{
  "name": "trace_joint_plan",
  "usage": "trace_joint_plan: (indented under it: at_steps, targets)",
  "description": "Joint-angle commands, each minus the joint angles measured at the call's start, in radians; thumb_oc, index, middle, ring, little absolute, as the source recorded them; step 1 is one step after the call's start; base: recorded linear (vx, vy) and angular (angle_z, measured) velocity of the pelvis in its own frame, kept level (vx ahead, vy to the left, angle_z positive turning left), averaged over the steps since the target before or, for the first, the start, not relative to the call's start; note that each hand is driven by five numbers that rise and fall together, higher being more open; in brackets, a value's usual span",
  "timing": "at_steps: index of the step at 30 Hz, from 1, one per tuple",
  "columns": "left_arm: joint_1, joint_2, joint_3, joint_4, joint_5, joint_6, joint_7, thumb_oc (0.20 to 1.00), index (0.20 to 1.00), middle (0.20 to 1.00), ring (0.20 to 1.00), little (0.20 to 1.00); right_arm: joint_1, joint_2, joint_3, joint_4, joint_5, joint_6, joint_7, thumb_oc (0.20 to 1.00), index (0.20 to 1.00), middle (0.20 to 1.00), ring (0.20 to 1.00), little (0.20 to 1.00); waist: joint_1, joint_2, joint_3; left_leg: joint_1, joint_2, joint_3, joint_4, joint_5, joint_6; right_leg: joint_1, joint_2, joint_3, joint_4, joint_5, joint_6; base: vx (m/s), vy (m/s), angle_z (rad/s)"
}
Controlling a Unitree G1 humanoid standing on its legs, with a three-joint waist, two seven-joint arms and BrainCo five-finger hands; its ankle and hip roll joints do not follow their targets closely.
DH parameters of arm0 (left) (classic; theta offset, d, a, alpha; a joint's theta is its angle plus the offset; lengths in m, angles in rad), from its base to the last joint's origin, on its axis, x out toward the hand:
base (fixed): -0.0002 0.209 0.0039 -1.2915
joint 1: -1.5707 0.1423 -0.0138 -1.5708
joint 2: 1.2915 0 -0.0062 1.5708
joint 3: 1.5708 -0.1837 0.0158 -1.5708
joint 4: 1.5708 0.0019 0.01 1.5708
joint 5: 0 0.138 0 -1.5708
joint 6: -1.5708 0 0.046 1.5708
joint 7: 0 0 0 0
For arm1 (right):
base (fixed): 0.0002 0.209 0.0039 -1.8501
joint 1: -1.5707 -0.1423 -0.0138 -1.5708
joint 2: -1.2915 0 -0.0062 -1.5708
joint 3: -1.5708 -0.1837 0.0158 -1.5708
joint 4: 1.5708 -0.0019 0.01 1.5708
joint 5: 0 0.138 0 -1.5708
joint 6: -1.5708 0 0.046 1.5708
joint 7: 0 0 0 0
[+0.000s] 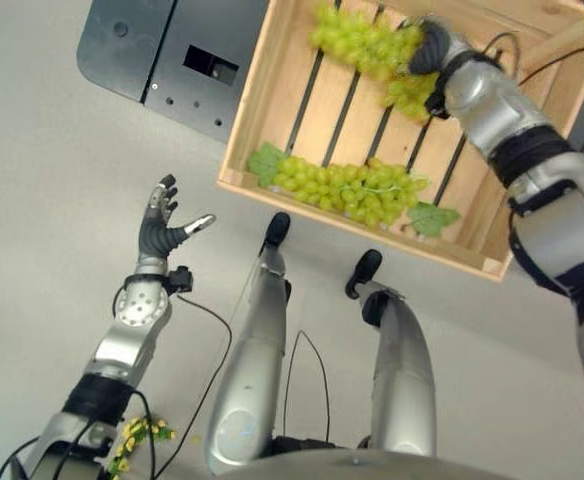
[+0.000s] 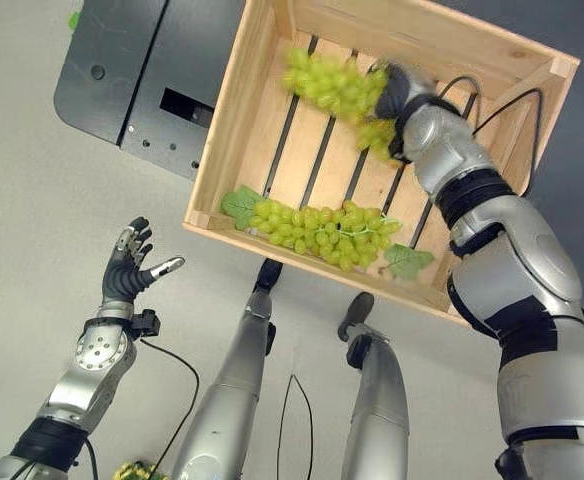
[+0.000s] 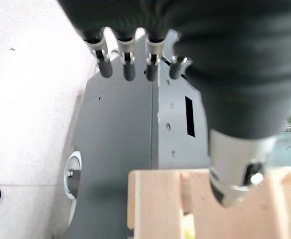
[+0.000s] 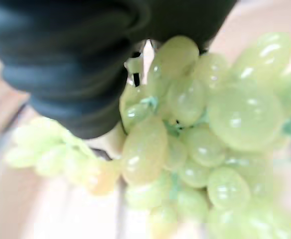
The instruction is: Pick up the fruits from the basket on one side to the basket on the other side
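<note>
Reaching deep into the wooden crate (image 1: 272,90) with the right hand (image 2: 397,88), dark cover pressed against the far bunch of green grapes (image 2: 322,82); in the right wrist view, grapes crowding right up against the cover, fingers hidden among them, so cannot tell whether clamped on the bunch or merely resting there. Lying well apart from that hand, along the crate's near edge, a second bunch of grapes (image 1: 347,188) with cloth-like leaves at both ends. Hovering over bare floor (image 1: 42,180) beside the crate, the left hand (image 1: 162,228), fingers spread apart and holding nothing, with a dark grey metal base (image 1: 162,55) just beyond its fingertips.

Judging the risk: lifting on a poor hold, probably only a few grapes pinched, letting the bunch slip and drop back into the crate. Also likely, snagging the trailing end of the bunch on the crate wall while rising, or knocking the arm on that wall and shoving the crate.
</note>
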Motion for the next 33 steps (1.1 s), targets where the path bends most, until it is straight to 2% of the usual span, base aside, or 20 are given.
trace_joint_plan:
  at_steps: [1, 2, 3, 4, 5, 6, 13, 18, 20, 24, 25, 28, 33]
  targets:
    - [0.028, 0.022, 0.035, -0.039, -0.030, -0.042, -0.037, 1.000, 1.000, 1.000, 1.000, 1.000, 0.007, -0.037, 0.017, -0.062, 0.187, -0.058, 0.077, 0.200, 0.200, 0.200, 0.200, 0.200, 0.000, 0.004, -0.005, 0.076, -0.002, 0.008, -0.068, -0.018, 0.063, 0.059, -0.003, 0.008, -0.078, 0.059, 0.081, 0.05, -0.039, 0.14]
    - [0.026, 0.026, 0.031, -0.027, -0.031, -0.051, -0.052, 1.000, 1.000, 1.000, 1.000, 1.000, 0.046, -0.059, 0.028, -0.107, 0.253, -0.064, 0.111, 0.200, 0.200, 0.200, 0.200, 0.200, 0.002, -0.002, -0.005, 0.129, 0.003, 0.011, -0.094, -0.034, 0.059, 0.103, -0.001, 0.009, -0.085, 0.033, 0.089, -0.10, 0.027, 0.07]
    - [0.020, 0.027, 0.031, -0.028, -0.031, -0.052, -0.052, 1.000, 1.000, 1.000, 1.000, 1.000, 0.041, -0.063, 0.025, -0.108, 0.253, -0.064, 0.110, 0.200, 0.200, 0.200, 0.200, 0.200, 0.005, 0.001, -0.005, 0.108, 0.003, 0.007, -0.099, -0.003, 0.058, 0.088, 0.000, 0.000, -0.100, 0.067, 0.083, 0.07, -0.029, 0.08]
    - [0.026, 0.026, 0.029, -0.027, -0.032, -0.051, -0.052, 1.000, 1.000, 1.000, 1.000, 1.000, 0.047, -0.061, 0.027, -0.108, 0.254, -0.063, 0.111, 0.200, 0.200, 0.200, 0.200, 0.200, 0.003, -0.001, -0.005, 0.132, 0.004, 0.010, -0.096, -0.033, 0.058, 0.106, -0.001, 0.008, -0.088, 0.034, 0.089, -0.09, 0.034, 0.10]
    - [0.015, 0.028, 0.027, -0.023, -0.031, -0.055, -0.061, 1.000, 1.000, 1.000, 1.000, 1.000, 0.061, -0.078, 0.024, -0.135, 0.291, -0.068, 0.127, 0.200, 0.200, 0.200, 0.200, 0.200, 0.007, 0.001, -0.005, 0.124, 0.005, 0.006, -0.112, 0.003, 0.056, 0.106, 0.001, -0.005, -0.117, 0.073, 0.085, -0.02, -0.002, 0.09]
    - [0.006, 0.029, 0.023, 0.000, -0.035, -0.063, -0.068, 1.000, 1.000, 1.000, 1.000, 1.000, 0.086, -0.094, 0.029, -0.180, 0.340, -0.070, 0.150, 0.200, 0.200, 0.200, 0.200, 0.200, 0.010, -0.003, -0.005, 0.148, 0.006, 0.005, -0.126, 0.009, 0.053, 0.130, 0.002, -0.007, -0.131, 0.079, 0.087, -0.10, 0.025, 0.06]
    - [-0.018, 0.021, 0.006, 0.042, -0.044, -0.071, -0.084, 1.000, 1.000, 1.000, 1.000, 1.000, 0.200, -0.117, -0.011, -0.287, 0.502, -0.073, 0.194, 0.200, 0.200, 0.200, 0.200, 0.200, 0.016, -0.006, -0.005, 0.215, 0.009, 0.001, -0.155, 0.023, 0.048, 0.216, 0.000, -0.025, -0.180, 0.096, 0.094, 0.00, 0.000, 0.00]
    - [-0.033, 0.010, 0.003, 0.076, -0.036, -0.075, -0.083, 1.000, 1.000, 1.000, 1.000, 1.000, 0.395, -0.071, -0.124, -0.409, 0.719, -0.075, 0.229, 0.200, 0.200, 0.200, 0.200, 0.200, 0.017, -0.007, -0.005, 0.272, 0.013, -0.002, -0.169, 0.026, 0.045, 0.291, -0.001, -0.044, -0.211, 0.099, 0.098, 0.00, -0.008, 0.03]
    - [-0.032, 0.010, 0.003, 0.078, -0.033, -0.073, -0.083, 1.000, 1.000, 1.000, 1.000, 1.000, 0.420, -0.065, -0.131, -0.427, 0.733, -0.070, 0.242, 0.200, 0.200, 0.200, 0.200, 0.200, 0.018, -0.006, -0.005, 0.280, 0.013, -0.003, -0.171, 0.027, 0.044, 0.302, -0.001, -0.046, -0.215, 0.100, 0.098, 0.00, 0.000, 0.00]
    - [-0.019, -0.010, 0.007, 0.100, -0.030, -0.067, -0.074, 1.000, 1.000, 1.000, 1.000, 1.000, 0.556, 0.040, -0.256, -0.458, 0.871, -0.096, 0.207, 0.200, 0.200, 0.200, 0.200, 0.200, 0.013, -0.003, -0.005, 0.327, 0.017, 0.000, -0.182, 0.028, 0.045, 0.357, 0.004, -0.051, -0.239, 0.104, 0.098, 0.00, 0.000, 0.00]
    - [-0.019, -0.010, 0.007, 0.100, -0.030, -0.067, -0.074, 1.000, 1.000, 1.000, 1.000, 1.000, 0.556, 0.040, -0.256, -0.458, 0.871, -0.096, 0.207, 0.200, 0.200, 0.200, 0.200, 0.200, 0.013, -0.003, -0.005, 0.328, 0.017, 0.000, -0.182, 0.028, 0.045, 0.358, 0.004, -0.051, -0.239, 0.105, 0.098, 0.00, 0.000, 0.00]
    - [-0.016, -0.026, 0.007, 0.135, -0.013, -0.044, -0.065, 1.000, 1.000, 1.000, 1.000, 1.000, 0.622, 0.138, -0.320, -0.499, 0.918, -0.115, 0.164, 0.200, 0.200, 0.200, 0.200, 0.200, 0.000, -0.005, -0.006, 0.378, 0.021, 0.009, -0.192, 0.027, 0.046, 0.419, 0.011, -0.051, -0.271, 0.111, 0.099, 0.00, 0.022, -0.04]
    - [0.031, -0.038, 0.030, 0.131, -0.004, -0.034, -0.075, 1.000, 1.000, 1.000, 1.000, 1.000, 0.682, 0.155, -0.297, -0.621, 0.914, -0.104, 0.191, 0.200, 0.200, 0.200, 0.200, 0.200, -0.019, -0.011, -0.049, 0.433, 0.032, 0.019, -0.213, 0.025, 0.047, 0.481, 0.024, -0.050, -0.322, 0.128, 0.103, 0.03, 0.011, -0.02]
